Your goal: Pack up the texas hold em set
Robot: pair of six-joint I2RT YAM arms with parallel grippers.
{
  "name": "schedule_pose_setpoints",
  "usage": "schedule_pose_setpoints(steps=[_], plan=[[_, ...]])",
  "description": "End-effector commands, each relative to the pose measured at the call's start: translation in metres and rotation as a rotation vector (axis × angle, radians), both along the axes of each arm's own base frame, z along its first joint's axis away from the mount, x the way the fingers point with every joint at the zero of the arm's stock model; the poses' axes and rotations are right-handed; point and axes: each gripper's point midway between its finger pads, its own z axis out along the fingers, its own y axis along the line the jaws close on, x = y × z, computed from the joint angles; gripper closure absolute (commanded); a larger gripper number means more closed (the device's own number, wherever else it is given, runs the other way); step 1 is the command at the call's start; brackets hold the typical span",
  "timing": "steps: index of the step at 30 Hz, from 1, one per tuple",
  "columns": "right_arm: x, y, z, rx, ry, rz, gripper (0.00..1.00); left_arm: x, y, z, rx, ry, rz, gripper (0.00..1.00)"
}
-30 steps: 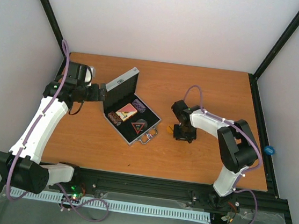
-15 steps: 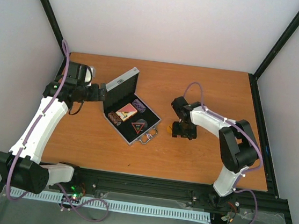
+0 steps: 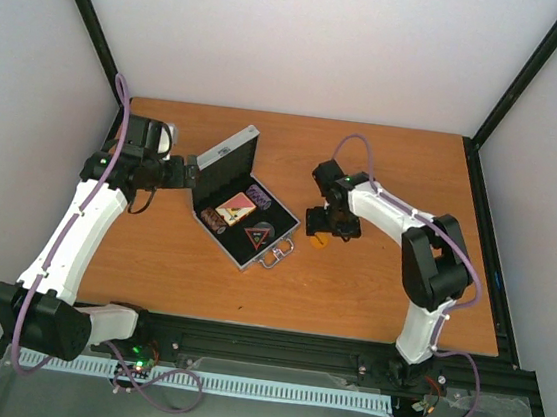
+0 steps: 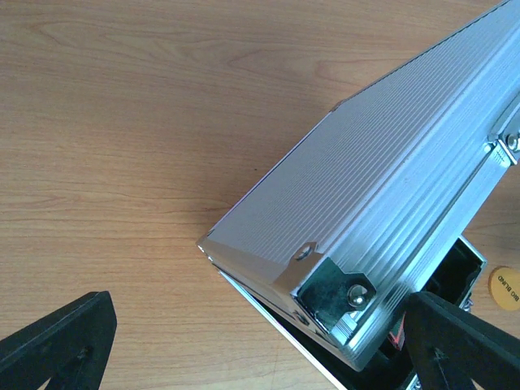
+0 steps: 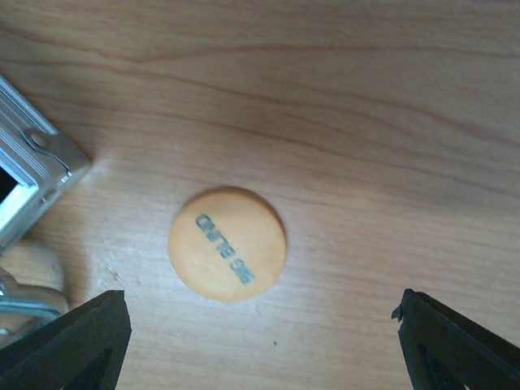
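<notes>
The silver case (image 3: 253,251) lies open left of the table's middle, its ribbed lid (image 3: 226,160) raised. In its black lining sit a red card deck (image 3: 235,205), chip stacks (image 3: 215,218) and a dark triangular button (image 3: 257,233). My left gripper (image 3: 190,173) is open at the lid's left end; the lid's corner (image 4: 325,276) stands between its fingers (image 4: 57,345), untouched by the left one. An orange disc (image 5: 227,244) lies flat on the table right of the case. My right gripper (image 5: 260,349) hangs open just over the disc (image 3: 317,241), holding nothing.
The case's metal handle (image 3: 275,257) points toward the near edge, and its corner (image 5: 36,158) is just left of the disc. The disc also shows past the lid in the left wrist view (image 4: 505,288). A blue object (image 3: 501,279) sits beyond the table's right edge.
My right gripper has moved left and slightly away, over the orange disc, and its fingers have spread wide. The left arm and the case have not moved.
</notes>
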Motion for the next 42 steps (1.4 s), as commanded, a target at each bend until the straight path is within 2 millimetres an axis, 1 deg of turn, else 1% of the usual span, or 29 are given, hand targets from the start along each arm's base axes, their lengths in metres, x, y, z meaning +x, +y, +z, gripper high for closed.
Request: schedule_pose_setpoints(steps=[1,9,14,22,26,31,35,36,39,42], plan=[[0.004,0.013,-0.01,0.002,0.034,0.05,0.08,0.002,0.003,0.004,0.028,-0.003,0.003,0.0],[-0.001,0.027,-0.029,-0.044,0.072,0.08,0.07,0.001,0.004,0.003,0.034,0.002,0.005,0.0],[0.002,0.029,-0.035,-0.063,0.069,0.071,0.09,0.001,0.005,0.005,0.036,-0.001,0.005,0.0],[0.002,0.016,-0.048,-0.14,0.071,0.058,0.13,-0.001,0.005,0.004,0.036,0.001,0.005,0.0],[0.003,0.013,-0.055,-0.158,0.074,0.059,0.16,-0.002,0.005,0.003,0.036,0.003,0.005,0.0],[-0.005,0.011,-0.061,-0.154,0.092,0.058,0.23,-0.003,0.006,0.004,0.041,0.0,0.008,0.0],[-0.012,0.006,-0.065,-0.144,0.109,0.05,0.38,-0.004,0.007,0.002,0.041,0.001,0.011,0.0],[-0.013,0.005,-0.066,-0.145,0.111,0.048,0.4,-0.004,0.007,0.002,0.042,0.001,0.011,0.0],[-0.014,0.001,-0.064,-0.149,0.106,0.04,0.41,-0.004,0.007,0.002,0.041,0.001,0.011,0.0],[-0.013,0.0,-0.061,-0.152,0.099,0.035,0.5,-0.003,0.006,0.003,0.039,-0.002,0.007,0.0]])
